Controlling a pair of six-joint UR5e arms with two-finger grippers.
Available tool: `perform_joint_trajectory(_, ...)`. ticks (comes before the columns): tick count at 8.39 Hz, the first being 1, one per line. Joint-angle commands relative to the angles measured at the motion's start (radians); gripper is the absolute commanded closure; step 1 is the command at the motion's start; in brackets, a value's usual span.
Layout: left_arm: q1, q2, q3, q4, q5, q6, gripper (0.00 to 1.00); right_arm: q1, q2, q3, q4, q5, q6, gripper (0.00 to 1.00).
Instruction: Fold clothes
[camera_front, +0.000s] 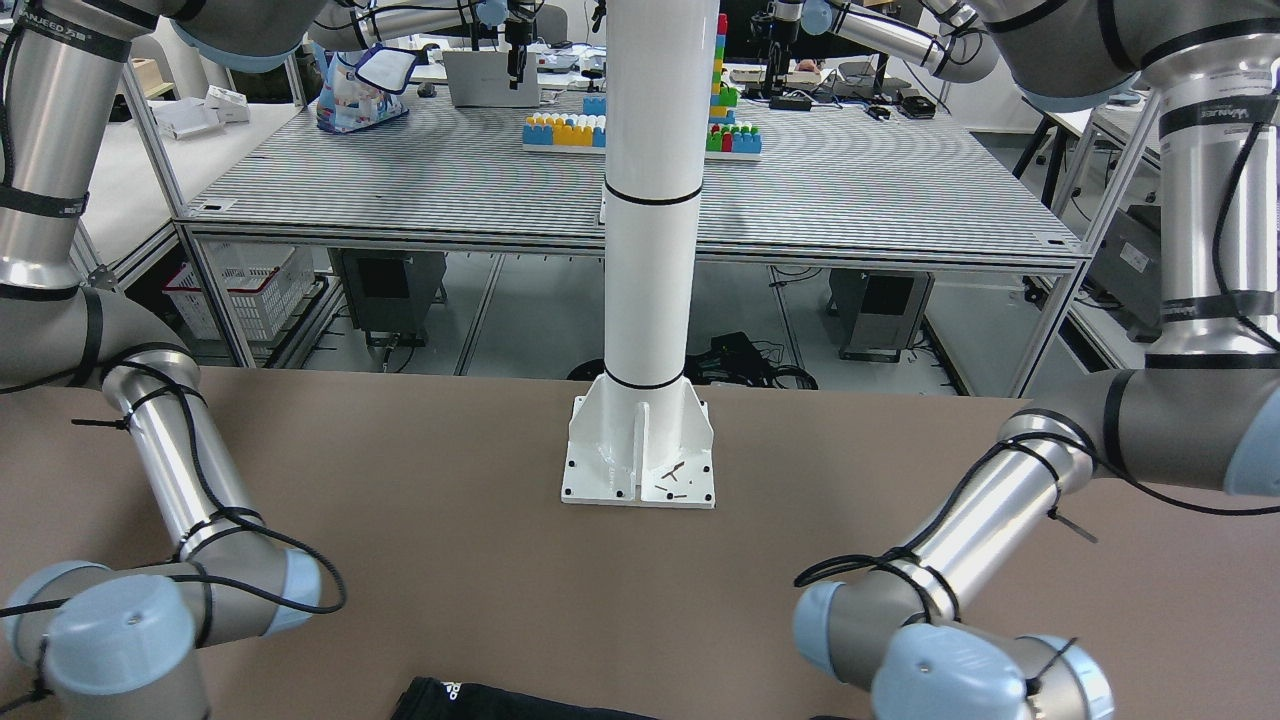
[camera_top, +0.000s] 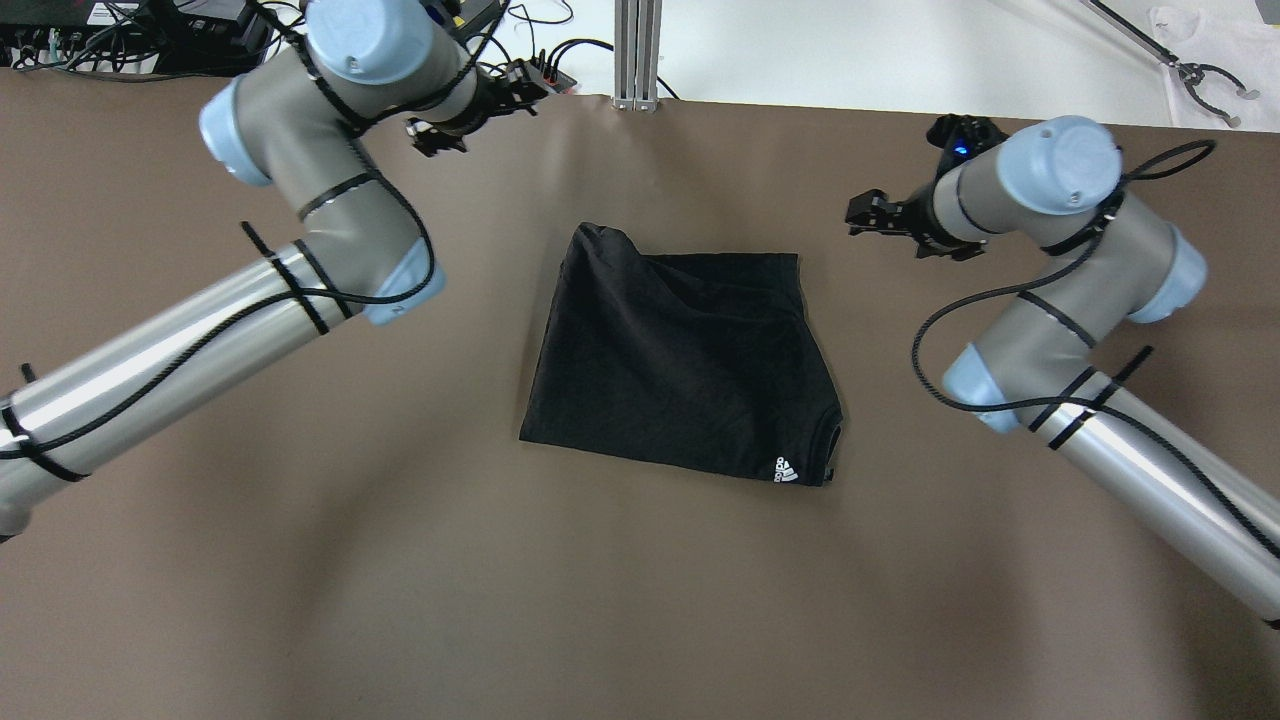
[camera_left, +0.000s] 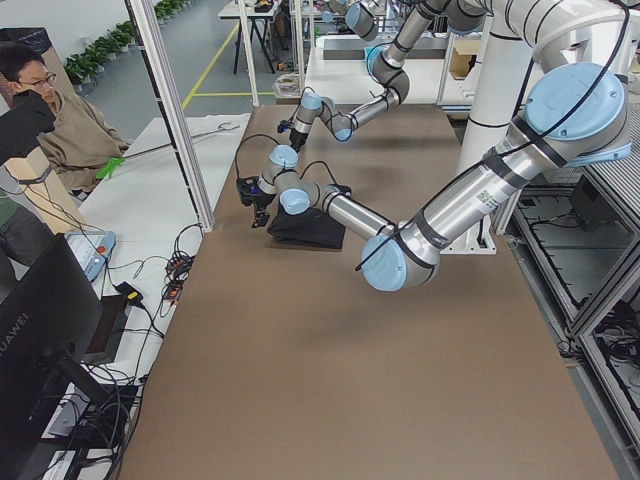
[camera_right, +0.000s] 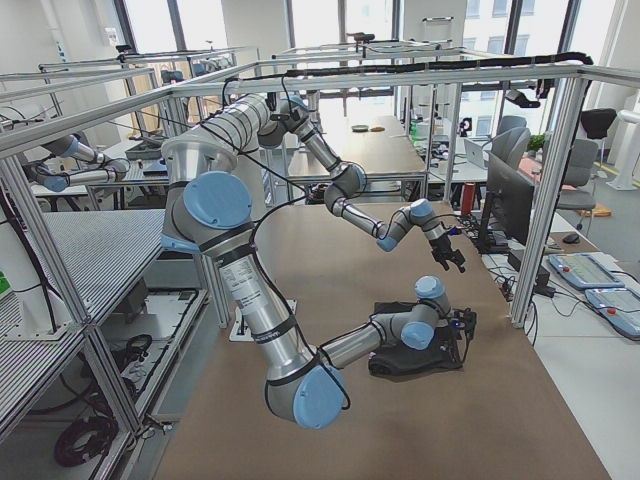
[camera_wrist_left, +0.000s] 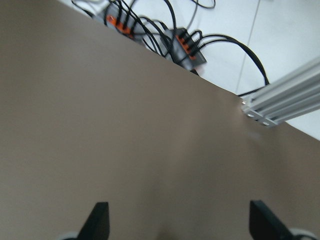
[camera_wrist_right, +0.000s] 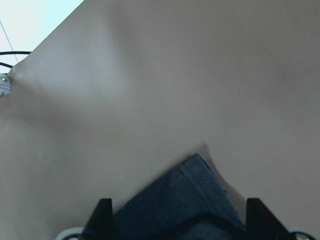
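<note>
Black garment (camera_top: 680, 360) lying folded in the middle of the surface (camera_top: 300, 560), with both arms clear of it.

The garment sits in a rough square on the brown surface, its white logo (camera_top: 786, 470) at the corner nearest the robot's right side. The left jaws hang wide open and empty over bare surface near the far edge, close to the power strips (camera_wrist_left: 187, 47). The right jaws are also spread wide, holding nothing, poised just beyond the garment's far right corner, not touching it.
</note>
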Motion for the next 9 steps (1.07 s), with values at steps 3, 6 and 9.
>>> perform_joint_trajectory(3,-0.321,0.538,-0.459,0.192,0.0,0.929,0.0,0.365,-0.259,-0.004,-0.014,0.073,-0.97,0.06)
perform_joint_trajectory(6,-0.561,0.753,-0.475,0.147,-0.011,1.399,0.0,0.579,-0.355,-0.007,-0.004,0.032,-1.407,0.06)
perform_joint_trajectory(9,-0.752,0.865,-0.473,0.08,-0.075,1.693,0.0,0.781,-0.398,0.005,0.003,0.006,-1.667,0.06)
